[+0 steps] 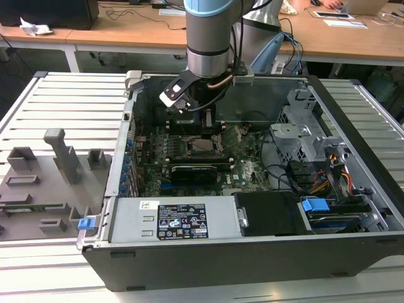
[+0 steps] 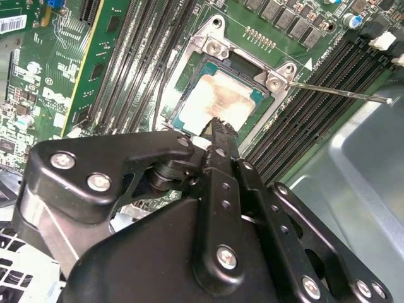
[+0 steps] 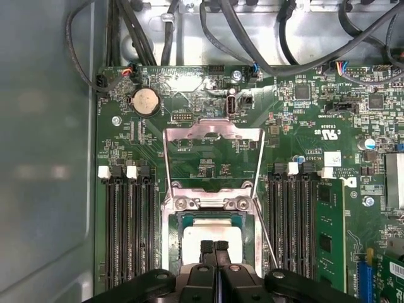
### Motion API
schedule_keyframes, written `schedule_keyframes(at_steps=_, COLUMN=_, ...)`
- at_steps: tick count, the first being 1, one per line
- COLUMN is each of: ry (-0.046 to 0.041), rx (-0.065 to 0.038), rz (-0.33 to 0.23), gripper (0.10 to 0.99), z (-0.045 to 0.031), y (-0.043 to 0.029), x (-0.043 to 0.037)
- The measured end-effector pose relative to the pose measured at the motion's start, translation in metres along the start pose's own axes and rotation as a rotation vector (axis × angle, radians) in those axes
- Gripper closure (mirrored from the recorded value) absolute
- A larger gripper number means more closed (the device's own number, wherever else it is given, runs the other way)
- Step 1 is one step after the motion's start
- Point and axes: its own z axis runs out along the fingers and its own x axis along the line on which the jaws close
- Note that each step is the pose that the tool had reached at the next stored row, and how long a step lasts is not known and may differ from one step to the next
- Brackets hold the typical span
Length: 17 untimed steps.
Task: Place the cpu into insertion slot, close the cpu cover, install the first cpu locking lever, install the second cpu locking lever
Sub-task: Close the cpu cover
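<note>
The cpu (image 3: 211, 230) lies flat in the insertion slot (image 3: 169, 235) on the green motherboard, its silver-grey face (image 2: 222, 100) up. The cpu cover (image 3: 214, 130) is swung back open and lies over the board beyond the hinge screws. My gripper (image 3: 214, 247) hangs just above the near edge of the cpu with its black fingers pressed together and nothing between them; the fingertips (image 2: 218, 128) point at the chip. In the exterior view the gripper (image 1: 203, 129) is inside the computer case over the slot (image 1: 203, 146). A thin locking lever (image 2: 341, 93) sticks out sideways from the socket, unlatched.
Long black memory slots (image 3: 129, 233) flank the socket on both sides. A black card (image 1: 194, 170) stands across the board near the socket. Cables (image 3: 252, 38) run along the case wall. A drive cage (image 1: 309, 132) and power supply (image 1: 183, 221) sit inside the case.
</note>
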Motion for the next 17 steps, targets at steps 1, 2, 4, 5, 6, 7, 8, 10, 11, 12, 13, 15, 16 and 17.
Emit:
schedule_keyframes(at_steps=1, ry=0.0000, rx=0.000, rz=0.000, gripper=0.980, z=-0.0009, y=0.0001, x=0.0000)
schedule_keyframes(at_steps=2, ry=0.0000, rx=0.000, rz=0.000, gripper=0.980, z=-0.0014, y=0.0001, x=0.0000)
schedule_keyframes(at_steps=4, ry=0.0001, rx=0.000, rz=0.000, gripper=0.980, z=-0.0022, y=0.0002, x=0.0001)
schedule_keyframes(at_steps=5, ry=0.0001, rx=0.000, rz=0.000, gripper=0.980, z=-0.0027, y=0.0002, x=0.0001)
schedule_keyframes(at_steps=6, ry=0.0001, rx=0.000, rz=0.000, gripper=0.980, z=-0.0029, y=0.0002, x=0.0001)
schedule_keyframes(at_steps=7, ry=-0.0002, rx=0.000, rz=0.000, gripper=0.980, z=-0.0036, y=0.0002, x=0.0000)
schedule_keyframes(at_steps=8, ry=-0.0001, rx=0.000, rz=0.000, gripper=0.980, z=-0.0054, y=0.0003, x=0.0001)
schedule_keyframes(at_steps=10, ry=-0.0001, rx=0.000, rz=0.000, gripper=0.980, z=-0.0085, y=0.0006, x=0.0001)
schedule_keyframes(at_steps=11, ry=0.0000, rx=0.001, rz=0.000, gripper=0.980, z=-0.0103, y=0.0007, x=0.0002)
schedule_keyframes(at_steps=12, ry=0.0000, rx=0.001, rz=0.000, gripper=0.980, z=-0.0115, y=0.0008, x=0.0002)
schedule_keyframes(at_steps=13, ry=-0.0002, rx=0.001, rz=0.000, gripper=0.980, z=-0.0147, y=0.0010, x=0.0002)
schedule_keyframes(at_steps=15, ry=0.0000, rx=0.001, rz=0.000, gripper=0.980, z=-0.0187, y=0.0013, x=0.0004)
schedule_keyframes(at_steps=16, ry=-0.0001, rx=0.001, rz=0.000, gripper=0.980, z=-0.0197, y=0.0014, x=0.0005)
schedule_keyframes(at_steps=17, ry=0.0000, rx=0.001, rz=0.000, gripper=0.980, z=-0.0217, y=0.0015, x=0.0008)
